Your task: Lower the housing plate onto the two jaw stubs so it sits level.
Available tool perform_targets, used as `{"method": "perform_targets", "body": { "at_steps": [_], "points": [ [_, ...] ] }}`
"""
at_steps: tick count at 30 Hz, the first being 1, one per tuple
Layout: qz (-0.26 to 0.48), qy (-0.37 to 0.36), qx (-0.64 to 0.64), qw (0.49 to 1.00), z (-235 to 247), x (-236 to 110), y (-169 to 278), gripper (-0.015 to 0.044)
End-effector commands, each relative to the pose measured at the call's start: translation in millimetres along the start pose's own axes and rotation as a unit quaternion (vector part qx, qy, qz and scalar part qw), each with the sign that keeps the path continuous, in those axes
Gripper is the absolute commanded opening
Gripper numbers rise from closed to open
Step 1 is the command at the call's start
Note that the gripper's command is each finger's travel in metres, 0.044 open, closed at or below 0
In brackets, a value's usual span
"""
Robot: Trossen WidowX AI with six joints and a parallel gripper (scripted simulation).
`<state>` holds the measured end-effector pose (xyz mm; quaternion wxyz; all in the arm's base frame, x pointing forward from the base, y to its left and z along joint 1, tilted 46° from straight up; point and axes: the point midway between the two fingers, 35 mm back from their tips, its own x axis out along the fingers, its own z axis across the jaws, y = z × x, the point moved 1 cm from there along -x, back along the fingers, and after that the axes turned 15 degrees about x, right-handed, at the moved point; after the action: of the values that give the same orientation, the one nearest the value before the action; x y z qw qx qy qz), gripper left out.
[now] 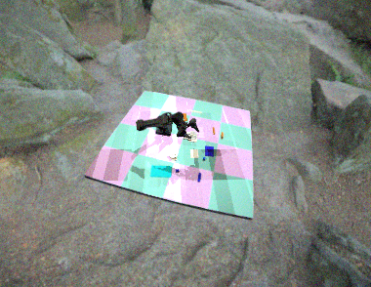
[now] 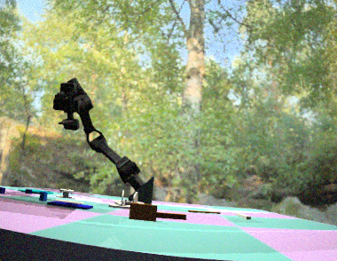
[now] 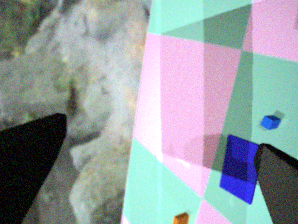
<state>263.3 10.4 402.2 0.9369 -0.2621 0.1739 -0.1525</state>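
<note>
"Have we room to pass?"
"Above the low parts, yes; we see open air between the raised fingers and the mat [image 1: 230, 195] [image 2: 172, 235] [image 3: 182, 85]."
"And lower?"
"The blue slab [image 1: 209, 151] [image 2: 70, 205] [image 3: 239, 172] and small blue block [image 1: 204, 158] [image 2: 43, 195] [image 3: 270, 122] stand near each other, blocking us there."
</note>
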Motion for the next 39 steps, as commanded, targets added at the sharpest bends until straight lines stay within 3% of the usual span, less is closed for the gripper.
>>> {"method": "perform_targets", "body": {
  "at_steps": [1,19,39],
  "points": [
    [-0.006,0.049,-0.041,0.998,-23.1,11.3,-0.3,0.044],
    [-0.015,0.261,-0.171,0.95,-122.8,26.5,-21.9,0.044],
    [0.036,0.475,-0.248,0.843,-217.3,-2.1,-45.3,0.044]
  ]
}}
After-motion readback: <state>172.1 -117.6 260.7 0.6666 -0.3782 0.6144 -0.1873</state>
